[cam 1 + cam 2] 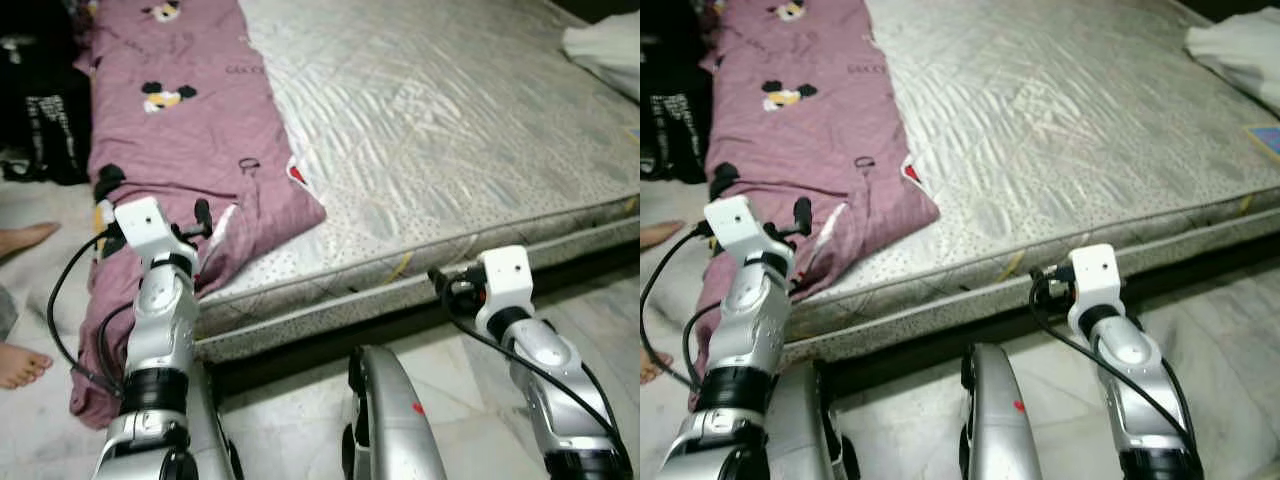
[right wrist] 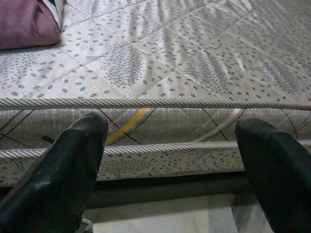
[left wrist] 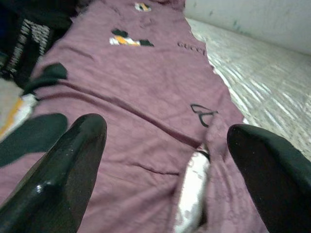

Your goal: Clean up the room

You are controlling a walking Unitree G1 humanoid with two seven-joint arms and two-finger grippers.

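Left wrist view: the left gripper [image 3: 163,160], fingers spread wide, hovers over the mauve cartoon-print blanket [image 1: 190,130] draped along the mattress [image 1: 450,150] and spilling floorward — soft, limp, probably light, best pinched at a bunched fold near its hanging corner; the right gripper [image 2: 180,160] is wide too.

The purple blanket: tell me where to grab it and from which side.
Grip the purple blanket at its folded corner by the mattress front edge, coming from the robot's left with the left gripper. There the cloth bunches thick, and the open jaws already face it.
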